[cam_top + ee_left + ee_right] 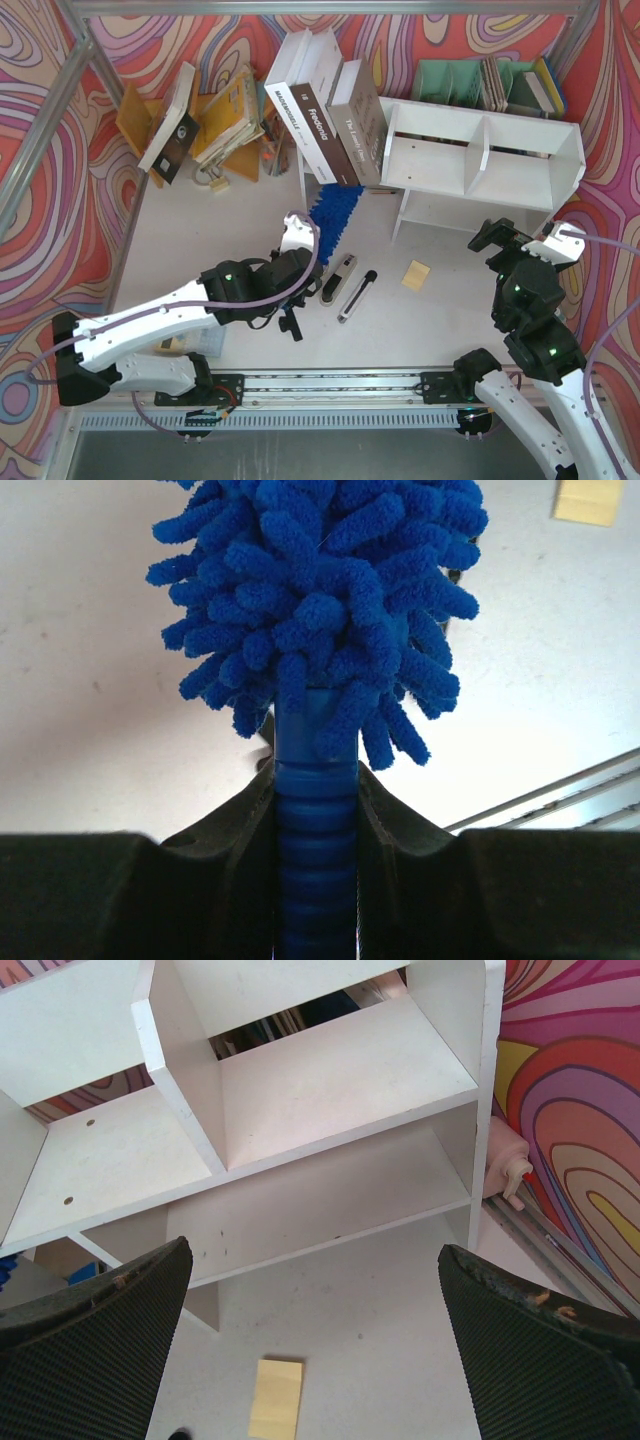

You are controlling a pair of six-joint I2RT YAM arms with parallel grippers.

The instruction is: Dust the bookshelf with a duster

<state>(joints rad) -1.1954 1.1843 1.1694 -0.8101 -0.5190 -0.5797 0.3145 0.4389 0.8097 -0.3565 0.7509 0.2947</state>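
Nearest you, your left gripper [318,805] is clamped narrow on the ribbed handle of the duster [320,590], just below the fluffy head. Your right gripper [315,1260] hangs wide and holds nothing, facing the bookshelf [330,1080].

The duster looks light. Its fibres are soft and should bend against any edge, so you can press it lightly without much risk. The handle is stiff plastic, and the ribs should stop it slipping or twisting. That makes the ribbed part the right place to hold it.

Further out, a black stick tool [357,294] and a yellow pad [416,275] lie on the counter [420,320]. The blue head points away from you and ends just beside the bookshelf's left end, under the leaning books [330,120]. The shelf compartments look bare, so you have room to sweep.
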